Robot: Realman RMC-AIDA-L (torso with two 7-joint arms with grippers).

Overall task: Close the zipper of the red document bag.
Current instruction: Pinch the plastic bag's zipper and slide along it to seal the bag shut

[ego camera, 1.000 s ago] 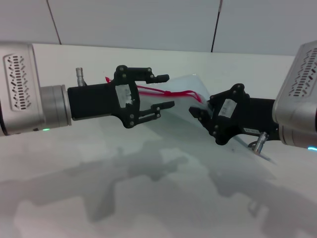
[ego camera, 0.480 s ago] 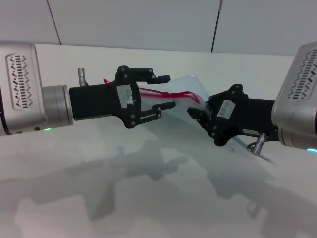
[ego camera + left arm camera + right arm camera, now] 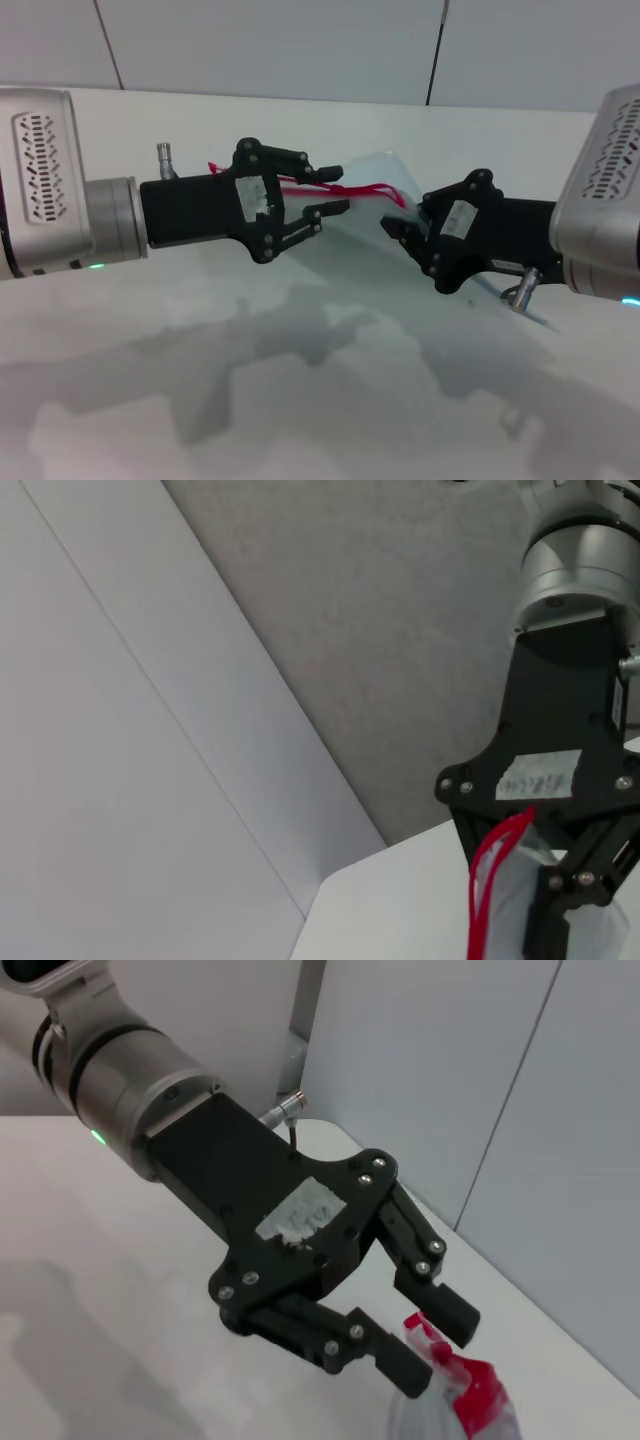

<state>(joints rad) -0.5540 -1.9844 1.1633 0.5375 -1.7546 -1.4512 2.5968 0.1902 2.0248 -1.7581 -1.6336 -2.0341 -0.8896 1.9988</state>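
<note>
Item: the thin bright-red plastic zipper (image 3: 345,189), running along the upper edge of the red document bag (image 3: 385,170), a flat pouch of translucent pale-blue plastic. The bag is held up off the white table (image 3: 300,400), between the two arms, in the middle of the head view. The strip is seen split into two red lines over part of its length, so the zipper is judged not yet closed.

Left gripper (image 3: 330,190), black, two-fingered: compared with half a second ago its fingers are drawn closer together around the red strip near the bag's left end; a narrow gap is left between them, so it is recorded as parted, not clamped. Whether the slider lies between them cannot be told.

Right gripper (image 3: 400,225), black: pinched on the bag's right end by the red edge, position unchanged.

Judgement: the narrowing suggests a grasp on the zipper is being prepared; the closing pull is not yet begun.
</note>
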